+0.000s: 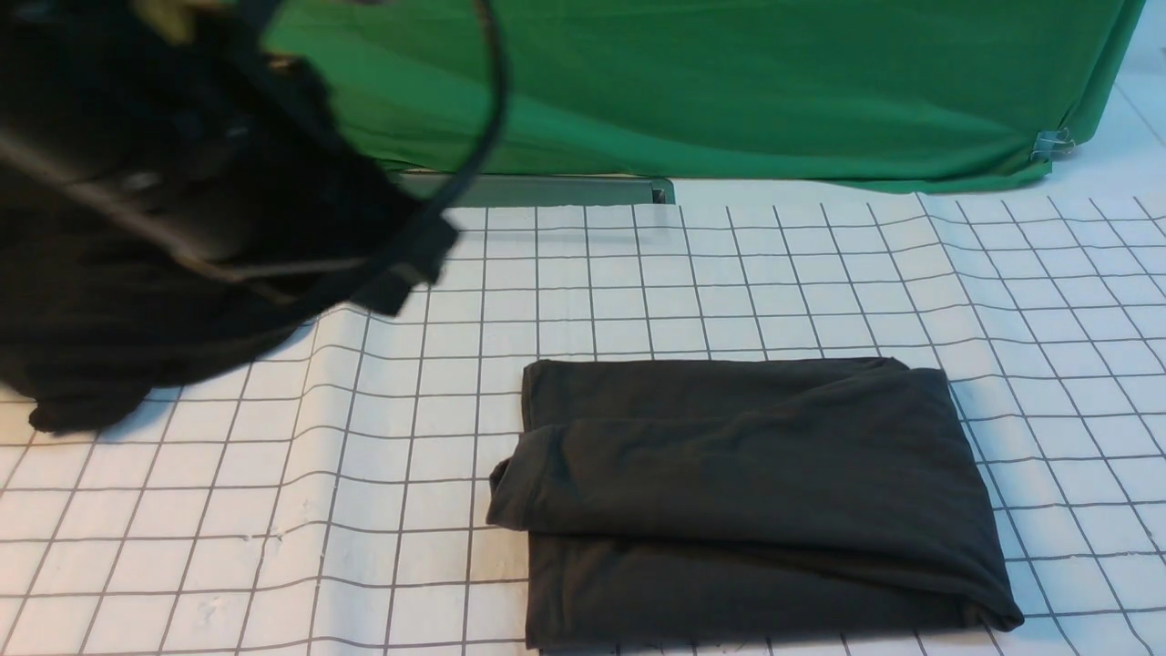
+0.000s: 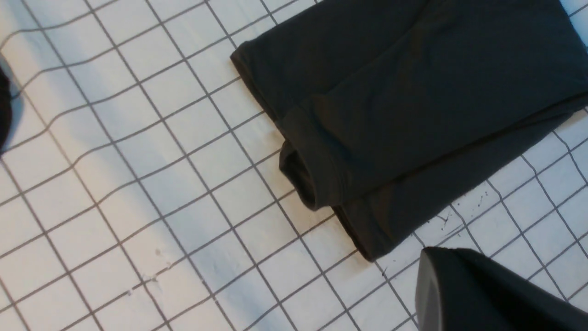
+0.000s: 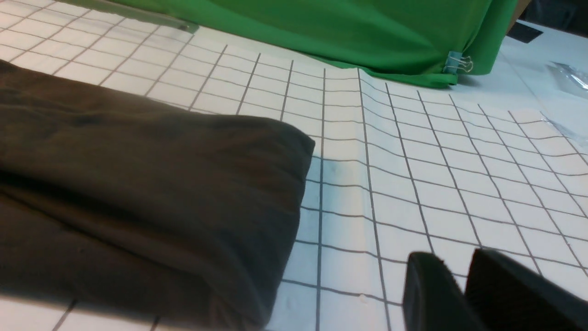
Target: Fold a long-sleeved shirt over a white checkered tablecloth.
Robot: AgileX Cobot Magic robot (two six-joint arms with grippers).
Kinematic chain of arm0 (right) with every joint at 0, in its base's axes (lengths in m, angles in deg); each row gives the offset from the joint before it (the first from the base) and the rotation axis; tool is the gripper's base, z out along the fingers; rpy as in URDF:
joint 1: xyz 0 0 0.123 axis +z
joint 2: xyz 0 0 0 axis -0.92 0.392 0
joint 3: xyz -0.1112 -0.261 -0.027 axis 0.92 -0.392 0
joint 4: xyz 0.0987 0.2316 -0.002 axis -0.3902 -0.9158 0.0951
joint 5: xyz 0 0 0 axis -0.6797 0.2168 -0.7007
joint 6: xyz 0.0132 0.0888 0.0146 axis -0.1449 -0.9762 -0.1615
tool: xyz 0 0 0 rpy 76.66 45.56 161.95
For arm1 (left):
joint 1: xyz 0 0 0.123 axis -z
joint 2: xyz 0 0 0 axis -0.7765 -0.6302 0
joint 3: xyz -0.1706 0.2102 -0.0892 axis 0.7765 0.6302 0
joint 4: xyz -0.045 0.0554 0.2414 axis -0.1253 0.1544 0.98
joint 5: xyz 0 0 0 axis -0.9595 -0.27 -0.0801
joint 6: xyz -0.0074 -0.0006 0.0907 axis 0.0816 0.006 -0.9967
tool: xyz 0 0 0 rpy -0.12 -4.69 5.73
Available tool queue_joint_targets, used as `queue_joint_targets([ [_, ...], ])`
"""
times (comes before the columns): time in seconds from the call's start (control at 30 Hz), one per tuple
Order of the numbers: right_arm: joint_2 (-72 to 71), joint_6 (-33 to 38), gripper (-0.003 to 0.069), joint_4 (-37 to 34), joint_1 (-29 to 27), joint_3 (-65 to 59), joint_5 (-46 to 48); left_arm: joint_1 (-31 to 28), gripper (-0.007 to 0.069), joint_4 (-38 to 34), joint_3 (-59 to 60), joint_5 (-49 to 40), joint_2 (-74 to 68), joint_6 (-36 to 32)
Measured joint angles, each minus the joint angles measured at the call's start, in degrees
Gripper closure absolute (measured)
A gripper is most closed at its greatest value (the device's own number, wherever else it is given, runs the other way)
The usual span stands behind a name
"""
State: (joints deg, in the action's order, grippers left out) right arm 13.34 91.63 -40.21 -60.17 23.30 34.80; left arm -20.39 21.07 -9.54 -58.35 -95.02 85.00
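On the white checkered tablecloth, the long-sleeved shirt lies folded, seemingly finished; left gripper closed, empty; right gripper narrowly parted, empty.

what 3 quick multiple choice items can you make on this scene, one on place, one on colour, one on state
1. Where does the long-sleeved shirt lie?
A. on the white checkered tablecloth
B. on the green cloth
C. hanging from a gripper

2. What colour is the cloth hung behind the table?
A. red
B. green
C. yellow

3. What state is the shirt in?
A. spread flat, sleeves out
B. crumpled in a ball
C. folded into a rectangle

Key: 1 A, grid squares show all around it; 2 B, the backdrop is plainly green; 3 C, stacked layers with straight edges, with neither the left gripper nor the right gripper touching it.
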Motion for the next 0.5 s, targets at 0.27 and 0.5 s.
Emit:
queue_joint_targets([
  [0.27,0.0,0.0,0.0531,0.0,0.0,0.0,0.0,0.0,0.0627,2.4,23.2,19.1,25.8,0.8],
  [0.5,0.0,0.0,0.0516,0.0,0.0,0.0,0.0,0.0,0.0627,0.0,45.4,46.9,46.4,1.0],
])
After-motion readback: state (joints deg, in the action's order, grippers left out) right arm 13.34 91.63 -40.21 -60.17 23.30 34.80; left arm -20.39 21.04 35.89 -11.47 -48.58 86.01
